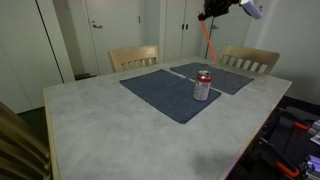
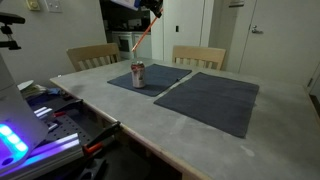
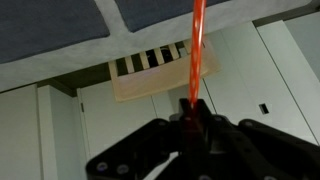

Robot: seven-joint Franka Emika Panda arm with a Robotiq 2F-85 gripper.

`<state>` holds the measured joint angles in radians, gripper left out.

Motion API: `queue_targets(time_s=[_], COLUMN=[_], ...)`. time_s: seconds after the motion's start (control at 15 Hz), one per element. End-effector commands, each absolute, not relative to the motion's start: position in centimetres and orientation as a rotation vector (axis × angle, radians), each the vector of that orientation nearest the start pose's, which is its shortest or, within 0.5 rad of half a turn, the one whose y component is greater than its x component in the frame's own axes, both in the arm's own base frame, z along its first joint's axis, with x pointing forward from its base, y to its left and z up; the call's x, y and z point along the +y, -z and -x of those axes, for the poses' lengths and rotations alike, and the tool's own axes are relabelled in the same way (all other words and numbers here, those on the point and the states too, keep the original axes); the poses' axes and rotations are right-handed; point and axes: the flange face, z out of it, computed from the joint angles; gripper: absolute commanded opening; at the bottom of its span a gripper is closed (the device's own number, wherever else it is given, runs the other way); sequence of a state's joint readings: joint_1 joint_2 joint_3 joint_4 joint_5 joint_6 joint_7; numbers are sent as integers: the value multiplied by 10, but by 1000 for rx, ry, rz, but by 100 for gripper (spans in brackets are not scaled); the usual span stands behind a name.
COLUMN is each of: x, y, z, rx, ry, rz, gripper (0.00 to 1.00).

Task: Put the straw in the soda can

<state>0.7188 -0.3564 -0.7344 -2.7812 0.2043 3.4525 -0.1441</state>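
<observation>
Straw [image 3: 197, 40] tight in the gripper [image 3: 190, 108]

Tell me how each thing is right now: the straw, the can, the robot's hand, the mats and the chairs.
Mats: two, flat on the table.
Can: upright on one of the mats, no straw in it.
Straw: gripped at its top end, hanging tilted in the air.
Gripper: shut on the straw, high above the table.
Chairs: three, empty, pushed up to the table.
</observation>
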Motion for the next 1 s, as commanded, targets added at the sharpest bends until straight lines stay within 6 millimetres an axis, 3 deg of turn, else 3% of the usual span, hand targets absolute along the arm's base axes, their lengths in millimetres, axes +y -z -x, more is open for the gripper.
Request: queue_targets(time_s=[0.0, 0.13, 0.2, 0.73, 0.93], x=[-33, -33, -33, -35, -26], y=[-397, -397, -398, -413, -407], z=[-426, -426, -426, -421, -420], rx=[244, 243, 243, 326, 379], ry=[1315, 1316, 1317, 1401, 1380], rz=[2640, 2638, 2636, 2683, 2699], gripper=[9, 9, 2, 2, 2])
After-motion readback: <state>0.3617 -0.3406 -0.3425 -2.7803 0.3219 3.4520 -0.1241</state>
